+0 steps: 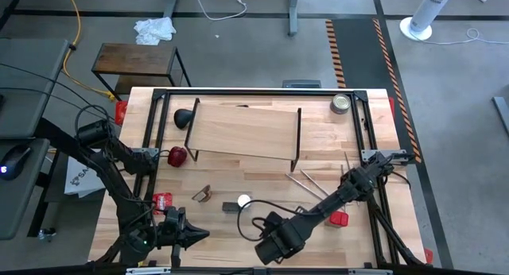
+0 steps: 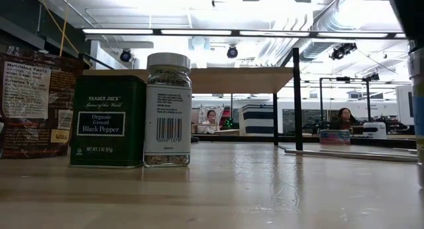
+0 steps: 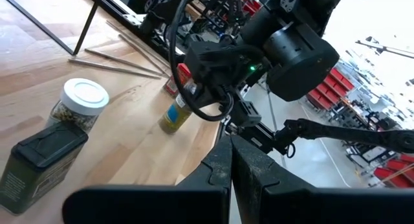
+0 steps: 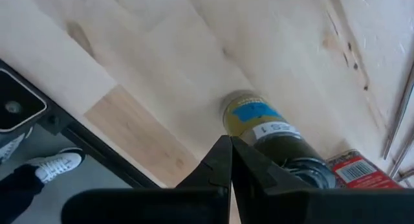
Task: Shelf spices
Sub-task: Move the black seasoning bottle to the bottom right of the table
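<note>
The shelf (image 1: 242, 132), a light-wood board on black rod frames, stands at the table's middle. A white-capped clear jar (image 3: 79, 102) and a dark pepper tin (image 3: 40, 158) stand side by side on the tabletop, also shown in the low view as jar (image 2: 168, 110) and tin (image 2: 108, 121). A tan wedge holder (image 1: 201, 195) lies left of them. An olive jar with a blue label (image 4: 265, 128) stands upright just beyond my right gripper (image 4: 231, 146), which is shut near the table's near edge (image 1: 266, 237). My left gripper (image 3: 231, 149) is shut and hovers at the near left (image 1: 197, 234). My right gripper's shut fingertips (image 4: 223, 153) stand right beside the side of the blue-labelled jar (image 4: 249, 123), pointing almost straight down. I cannot tell whether they touch it. The jar (image 3: 174, 114) stands upright on the tabletop.
A round silver tin (image 1: 341, 104) sits at the far right. Thin metal rods (image 1: 306, 180) lie right of the shelf. Red-capped items sit at the left (image 1: 163, 201) and right (image 1: 339, 218). A dark red object (image 1: 177, 156) and a black one (image 1: 184, 116) lie by the shelf's left end.
</note>
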`<state>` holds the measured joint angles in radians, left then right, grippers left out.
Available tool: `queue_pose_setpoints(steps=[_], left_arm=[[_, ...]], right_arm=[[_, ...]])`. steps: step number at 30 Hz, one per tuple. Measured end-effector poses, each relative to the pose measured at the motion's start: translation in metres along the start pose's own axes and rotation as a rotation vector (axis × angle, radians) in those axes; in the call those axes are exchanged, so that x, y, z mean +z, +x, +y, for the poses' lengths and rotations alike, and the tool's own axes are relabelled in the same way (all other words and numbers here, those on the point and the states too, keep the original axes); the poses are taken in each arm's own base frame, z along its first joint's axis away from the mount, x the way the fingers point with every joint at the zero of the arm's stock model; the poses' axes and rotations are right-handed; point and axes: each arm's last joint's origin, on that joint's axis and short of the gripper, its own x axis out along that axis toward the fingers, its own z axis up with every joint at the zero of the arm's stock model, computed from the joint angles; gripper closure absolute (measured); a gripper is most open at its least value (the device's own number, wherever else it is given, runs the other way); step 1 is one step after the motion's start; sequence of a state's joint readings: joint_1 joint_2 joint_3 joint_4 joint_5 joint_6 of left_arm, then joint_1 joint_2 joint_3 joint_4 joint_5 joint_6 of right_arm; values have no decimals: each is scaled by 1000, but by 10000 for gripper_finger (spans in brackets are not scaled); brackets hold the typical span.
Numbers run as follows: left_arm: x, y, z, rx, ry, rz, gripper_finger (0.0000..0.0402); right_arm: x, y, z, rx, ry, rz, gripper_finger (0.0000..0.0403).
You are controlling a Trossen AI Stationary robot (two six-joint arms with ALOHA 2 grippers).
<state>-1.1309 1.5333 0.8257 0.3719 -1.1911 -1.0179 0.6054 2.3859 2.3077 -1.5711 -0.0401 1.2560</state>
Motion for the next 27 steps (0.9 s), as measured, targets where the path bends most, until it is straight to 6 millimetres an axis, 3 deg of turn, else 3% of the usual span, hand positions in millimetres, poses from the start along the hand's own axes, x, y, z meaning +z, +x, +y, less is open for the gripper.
queue_pose_setpoints(steps=[9, 18, 20, 23, 27], left_arm=[[0, 0, 1, 3, 9, 1, 401], [2, 6, 1, 11, -31, -8, 401], [3, 7, 1, 9, -31, -10, 401], [4, 7, 0, 5, -8, -11, 401], [5, 6, 0, 2, -4, -8, 401]], right_arm=[[-9, 0, 3, 10, 59, 38, 403], [-32, -1, 14, 54, 281, -28, 403], [-39, -8, 26, 167, 244, -69, 403], [-56, -22, 48, 400, 55, -161, 403], [-92, -39, 62, 574, -112, -190, 403]])
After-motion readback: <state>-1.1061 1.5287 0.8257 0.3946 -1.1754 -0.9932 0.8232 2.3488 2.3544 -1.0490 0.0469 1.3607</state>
